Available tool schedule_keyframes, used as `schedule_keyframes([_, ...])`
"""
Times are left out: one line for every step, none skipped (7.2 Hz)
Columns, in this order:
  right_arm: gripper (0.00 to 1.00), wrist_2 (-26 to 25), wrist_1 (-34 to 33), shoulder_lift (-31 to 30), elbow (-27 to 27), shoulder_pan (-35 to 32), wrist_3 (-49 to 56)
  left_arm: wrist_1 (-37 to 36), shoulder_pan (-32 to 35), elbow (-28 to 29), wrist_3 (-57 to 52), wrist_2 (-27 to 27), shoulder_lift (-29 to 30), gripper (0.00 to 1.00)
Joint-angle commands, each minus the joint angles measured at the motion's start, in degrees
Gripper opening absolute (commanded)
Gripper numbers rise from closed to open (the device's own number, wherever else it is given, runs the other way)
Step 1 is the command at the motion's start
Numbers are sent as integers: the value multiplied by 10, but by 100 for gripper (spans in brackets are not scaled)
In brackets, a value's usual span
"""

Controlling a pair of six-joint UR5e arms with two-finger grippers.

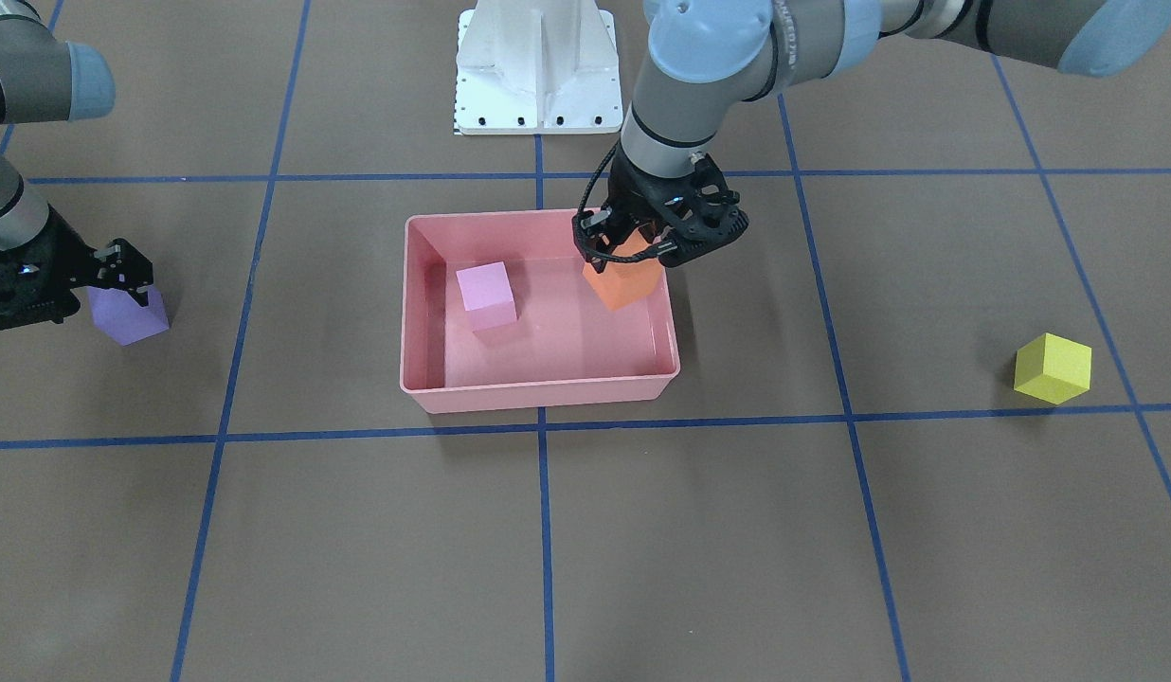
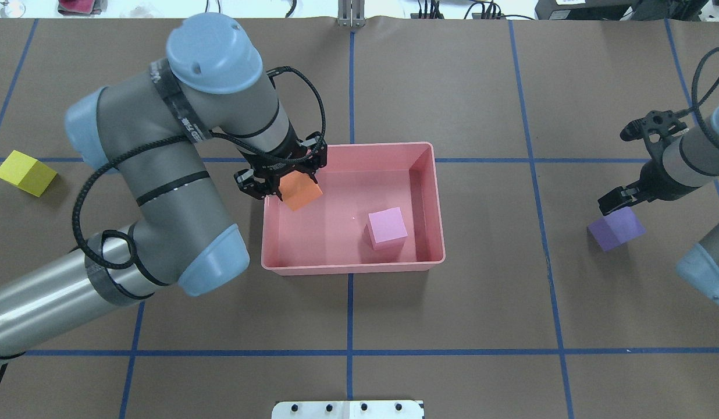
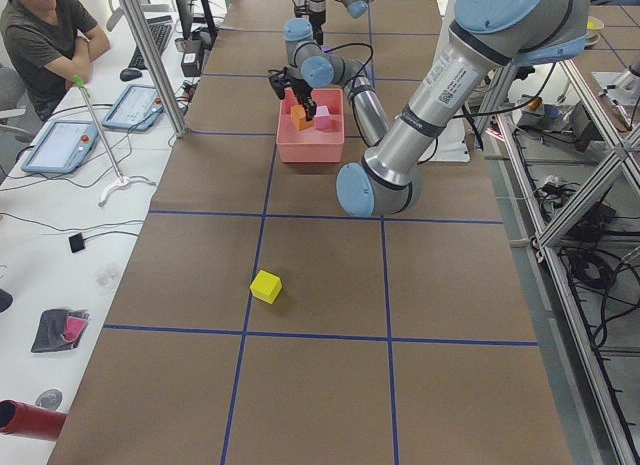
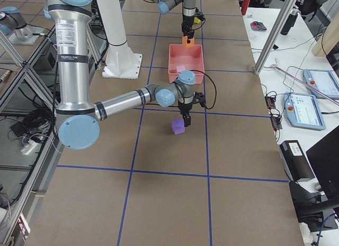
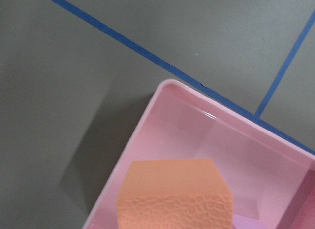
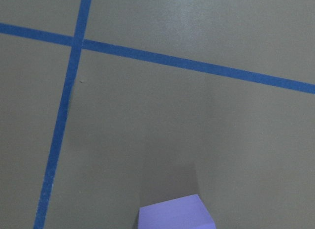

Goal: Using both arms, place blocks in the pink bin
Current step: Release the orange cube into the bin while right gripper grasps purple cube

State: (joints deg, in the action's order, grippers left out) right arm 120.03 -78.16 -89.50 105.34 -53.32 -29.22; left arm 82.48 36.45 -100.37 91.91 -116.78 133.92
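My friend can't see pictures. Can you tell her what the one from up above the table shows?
The left gripper holds the orange block over a corner of the pink bin, where the pink block already lies. The right gripper is at the purple block off to the right, and the yellow block sits alone far left.

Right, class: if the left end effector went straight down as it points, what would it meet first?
Likely the floor of the pink bin, by its corner, beneath the orange block the left end effector holds; depth is unclear, so the rim could come first.
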Motion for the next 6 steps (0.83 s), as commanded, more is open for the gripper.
schedule_keyframes([99,2,2,0,-13,2,8,0,-44,15,-1,49,5,6])
schedule_keyframes([99,2,3,3,-26,7,9,4,-45,38,-4,53,14,10])
schedule_keyframes([99,3,3,5,-28,14,5,5,-57,64,-4,58,26,14])
schedule_keyframes([99,8,3,5,-27,20,6,5,-62,69,-4,65,29,15])
schedule_keyframes([99,19,3,4,-26,27,7,4,-66,69,-4,73,28,18])
schedule_keyframes([99,20,4,-1,-26,35,10,4,-69,70,-4,74,27,26])
